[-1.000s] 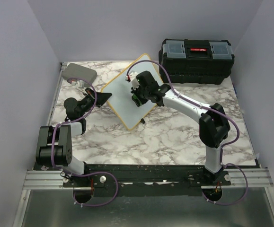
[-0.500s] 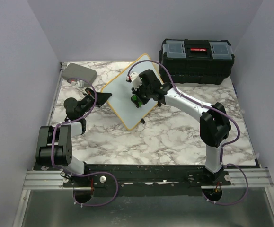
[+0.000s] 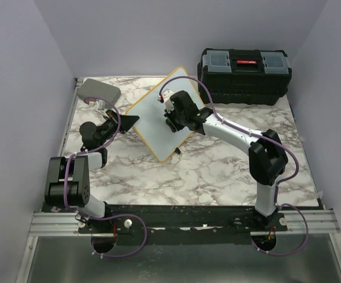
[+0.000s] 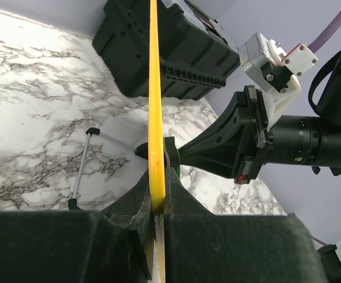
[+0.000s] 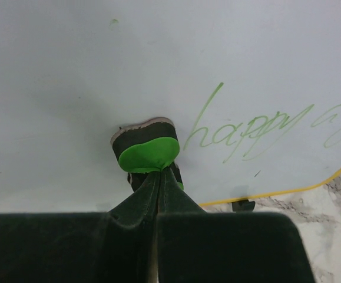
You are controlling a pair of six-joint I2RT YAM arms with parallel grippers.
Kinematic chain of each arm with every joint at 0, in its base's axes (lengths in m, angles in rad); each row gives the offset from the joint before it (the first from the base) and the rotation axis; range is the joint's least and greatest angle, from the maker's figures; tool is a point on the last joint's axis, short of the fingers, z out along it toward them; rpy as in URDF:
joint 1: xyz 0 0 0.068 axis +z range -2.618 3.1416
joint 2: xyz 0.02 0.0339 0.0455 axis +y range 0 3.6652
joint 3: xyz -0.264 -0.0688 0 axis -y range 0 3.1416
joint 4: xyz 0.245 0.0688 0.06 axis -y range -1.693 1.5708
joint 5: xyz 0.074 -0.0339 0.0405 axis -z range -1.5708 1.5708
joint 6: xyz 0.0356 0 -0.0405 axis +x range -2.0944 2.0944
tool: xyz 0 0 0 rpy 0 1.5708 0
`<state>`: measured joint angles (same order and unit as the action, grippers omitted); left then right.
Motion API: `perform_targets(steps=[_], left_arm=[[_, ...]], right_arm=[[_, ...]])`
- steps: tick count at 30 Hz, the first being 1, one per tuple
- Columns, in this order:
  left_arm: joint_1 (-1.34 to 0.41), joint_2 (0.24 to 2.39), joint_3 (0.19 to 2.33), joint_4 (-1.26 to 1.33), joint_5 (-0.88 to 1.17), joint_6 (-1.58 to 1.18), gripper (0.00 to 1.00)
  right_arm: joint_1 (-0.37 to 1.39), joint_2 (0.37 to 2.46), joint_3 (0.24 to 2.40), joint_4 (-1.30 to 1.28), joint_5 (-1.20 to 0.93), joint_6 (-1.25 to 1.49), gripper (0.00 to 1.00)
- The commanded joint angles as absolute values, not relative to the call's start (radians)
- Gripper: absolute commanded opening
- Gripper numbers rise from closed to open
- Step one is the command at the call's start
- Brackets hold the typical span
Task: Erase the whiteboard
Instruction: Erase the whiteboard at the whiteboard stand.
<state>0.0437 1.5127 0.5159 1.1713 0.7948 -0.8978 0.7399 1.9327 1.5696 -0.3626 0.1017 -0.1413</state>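
On the marble table (image 3: 217,171), left of the black toolbox (image 3: 244,76), the whiteboard (image 3: 152,127) stood propped at a tilt. The left gripper (image 4: 158,194) was clamped on its yellow edge. The right gripper (image 5: 158,171) was closed on a green eraser (image 5: 148,150), which touched the board's face just left of green handwriting (image 5: 247,132).

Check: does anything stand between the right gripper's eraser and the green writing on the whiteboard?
Nothing visible does. The eraser, held in the shut right gripper, sits against bare whiteboard right beside the green writing.
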Motion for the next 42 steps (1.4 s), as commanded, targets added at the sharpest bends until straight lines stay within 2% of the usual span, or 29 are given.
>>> perform_targets(steps=[1, 6, 11, 18, 21, 24, 26, 34, 37, 42], left_arm=[[0.018, 1.502, 0.527, 1.167, 0.882, -0.883, 0.00], [0.018, 1.507, 0.528, 1.169, 0.880, -0.885, 0.00], [0.018, 1.511, 0.528, 1.174, 0.881, -0.888, 0.00], [0.017, 1.509, 0.528, 1.169, 0.882, -0.886, 0.00], [0.017, 1.507, 0.527, 1.173, 0.881, -0.887, 0.00], [0.017, 1.504, 0.526, 1.170, 0.881, -0.886, 0.00], [0.017, 1.504, 0.524, 1.170, 0.881, -0.884, 0.00], [0.017, 1.505, 0.527, 1.169, 0.879, -0.883, 0.00], [0.016, 1.509, 0.528, 1.171, 0.880, -0.885, 0.00], [0.017, 1.514, 0.529, 1.176, 0.881, -0.888, 0.00]], right_arm=[[0.723, 1.931, 1.517, -0.284, 0.215, -0.189, 0.01], [0.723, 1.918, 1.512, -0.306, 0.118, -0.204, 0.01], [0.725, 1.946, 1.543, -0.365, -0.222, -0.197, 0.01], [0.724, 1.956, 1.604, -0.375, -0.358, -0.157, 0.01], [0.724, 1.957, 1.607, -0.361, -0.299, -0.131, 0.01], [0.721, 1.976, 1.608, -0.330, -0.046, -0.097, 0.01], [0.707, 1.991, 1.616, -0.334, 0.047, -0.092, 0.01], [0.698, 1.985, 1.591, -0.322, 0.237, -0.182, 0.01], [0.698, 1.975, 1.577, -0.344, 0.155, -0.204, 0.01], [0.701, 1.967, 1.563, -0.439, -0.220, -0.259, 0.01]])
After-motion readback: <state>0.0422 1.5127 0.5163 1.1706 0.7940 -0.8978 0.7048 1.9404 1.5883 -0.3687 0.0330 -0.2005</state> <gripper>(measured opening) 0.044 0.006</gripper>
